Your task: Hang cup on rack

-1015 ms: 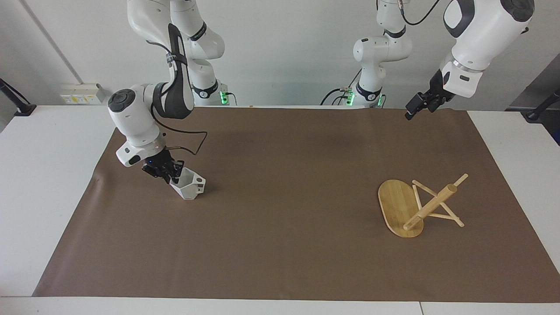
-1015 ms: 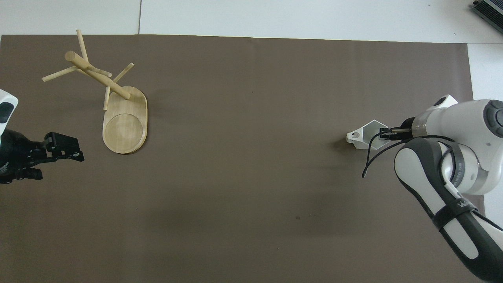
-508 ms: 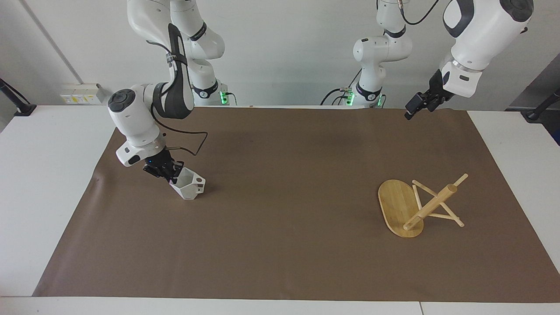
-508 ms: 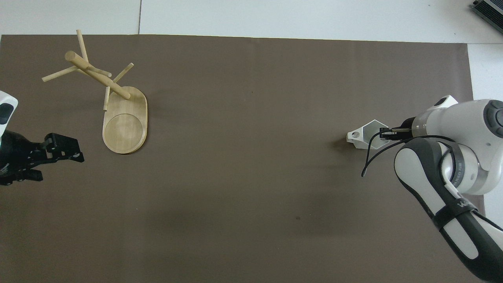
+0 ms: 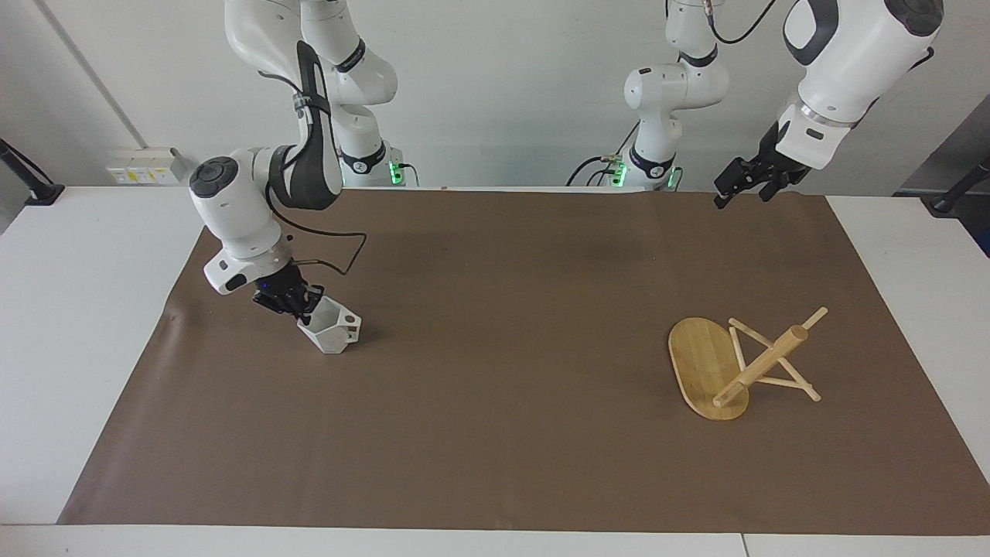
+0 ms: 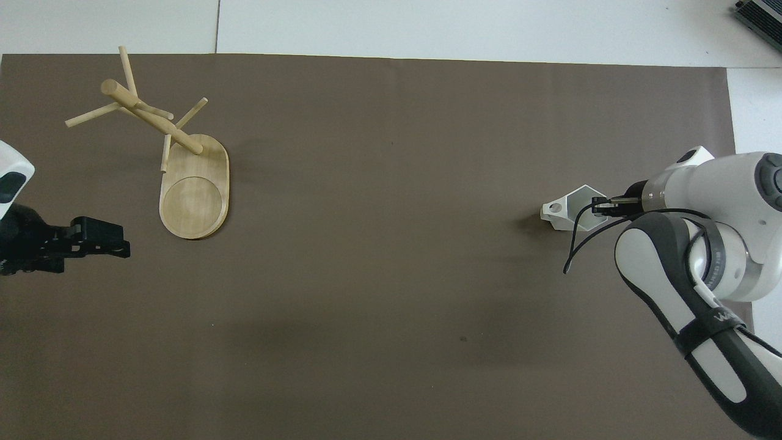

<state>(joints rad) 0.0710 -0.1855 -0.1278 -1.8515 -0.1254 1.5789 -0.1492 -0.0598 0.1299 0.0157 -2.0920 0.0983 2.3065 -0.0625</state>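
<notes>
Two arms work over the brown mat (image 5: 495, 371). Toward the left arm's end stands the rack (image 5: 708, 370); the left gripper (image 5: 742, 184) hangs released above the mat's robot-side edge. Well apart from the rack, the right gripper (image 5: 305, 308) clenches the cup (image 5: 331, 329) by its rim.

Open brown mat (image 5: 503, 325) separates cup (image 5: 331, 331) and rack (image 5: 735, 363). Rack's slanting post and pegs (image 6: 131, 107) obstruct approach at the left arm's desk end.

White wall (image 5: 503, 85), brown-matted white table (image 5: 69, 309)
</notes>
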